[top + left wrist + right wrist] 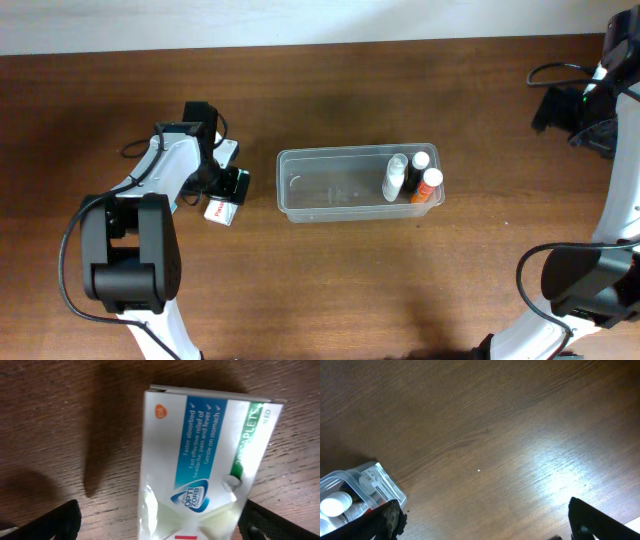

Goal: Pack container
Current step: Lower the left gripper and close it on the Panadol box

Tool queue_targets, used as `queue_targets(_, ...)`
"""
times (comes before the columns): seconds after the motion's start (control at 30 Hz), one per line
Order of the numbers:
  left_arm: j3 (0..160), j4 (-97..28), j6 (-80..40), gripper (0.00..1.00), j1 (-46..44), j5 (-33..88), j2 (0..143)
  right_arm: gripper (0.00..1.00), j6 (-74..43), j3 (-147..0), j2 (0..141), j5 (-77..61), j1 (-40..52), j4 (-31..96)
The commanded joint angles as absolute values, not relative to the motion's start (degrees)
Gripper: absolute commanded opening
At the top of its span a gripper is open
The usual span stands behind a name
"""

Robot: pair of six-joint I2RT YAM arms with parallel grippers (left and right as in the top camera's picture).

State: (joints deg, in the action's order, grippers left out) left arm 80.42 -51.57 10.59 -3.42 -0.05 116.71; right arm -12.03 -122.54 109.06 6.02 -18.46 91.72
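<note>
1. The container is sitting mid-table, holding three bottles at its right end — packing is partly done.
2. The tablet box is lying outside, to its left, between the spread fingers of the left gripper — not yet gripped.
3. The right gripper is hovering spread and empty.
4. The box's lower end is running out of frame.

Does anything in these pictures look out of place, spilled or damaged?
Nothing is spilled or damaged. The tablet box lies outside the container, askew on the table to its left, below the open left gripper. The three bottles are inside.
</note>
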Motion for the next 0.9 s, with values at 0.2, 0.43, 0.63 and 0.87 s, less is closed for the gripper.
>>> queue_targets(0.2, 80.7, -51.3, 9.9, 0.99, -3.8, -1.3, 117.3, 0.98, -12.5, -122.2, 109.4, 6.7, -18.4, 91.7)
queue_targets(0.43, 79.8, -51.0, 9.9, 0.99, -4.5, -1.3, 117.3, 0.98, -12.5, -122.2, 109.4, 6.7, -18.4, 91.7)
queue_targets(0.63, 79.8, -51.1, 9.9, 0.99, -4.5, -1.2, 117.3, 0.98, -12.5, -122.2, 109.4, 6.7, -18.4, 91.7)
queue_targets(0.87, 79.8, -51.0, 9.9, 0.99, -4.5, -1.3, 117.3, 0.98, -12.5, -122.2, 109.4, 6.7, -18.4, 91.7)
